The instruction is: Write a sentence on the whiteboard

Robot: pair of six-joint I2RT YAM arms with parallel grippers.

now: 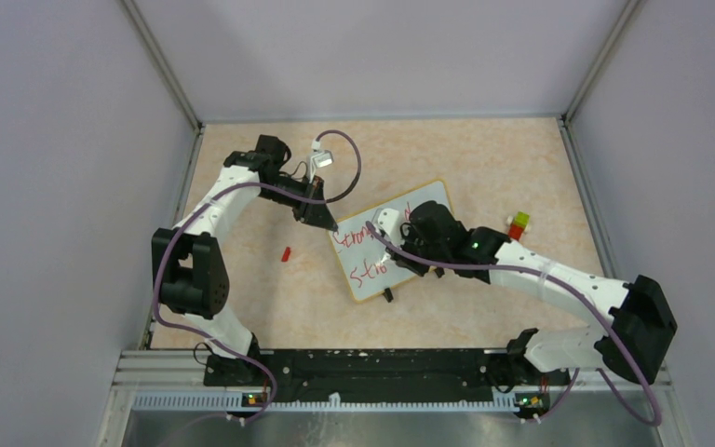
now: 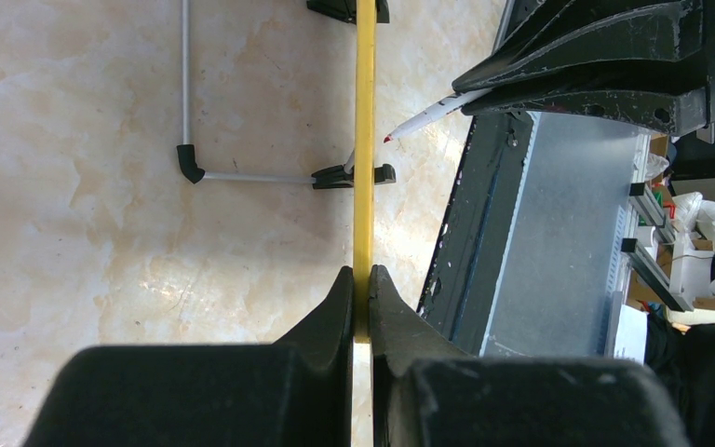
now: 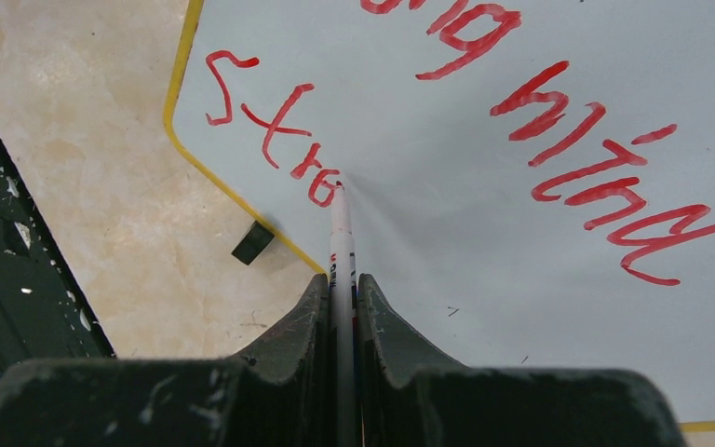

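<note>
Items as I read them from my station:

1. Whiteboard (image 1: 433,197): near the middle of the table (image 1: 484,149), set on a diagonal. The yellow rim runs all round it.
2. Sentence (image 3: 540,93): red handwriting in two lines. From the top view I make out only scraps of it. The right wrist view gives me "ng mind" on the first line and "Stro" on the second.
3. Left gripper (image 2: 361,277): its fingers are pinched tight on the board's rim at the corner nearest the table's left edge. The left wrist view shows this, with the board seen edge-on as a yellow strip. I cannot tell from it how far the board leans.
4. Right gripper (image 3: 340,284): it is clamped narrowly on a white marker (image 3: 340,233), whose tip touches the board at the last letter of "Stro". From above, this gripper and its wrist cover the middle of the writing.
5. Clip foot (image 3: 252,242): black, on the board's near long edge.
6. Wire leg (image 2: 186,93): grey, joined to the clips. It shows in the left wrist view alone.
7. Red cap (image 1: 286,252): lies on the table on the board's left, apart from it.
8. Coloured blocks (image 1: 518,224): a small stack towards the table's right edge, near the right arm.
</note>
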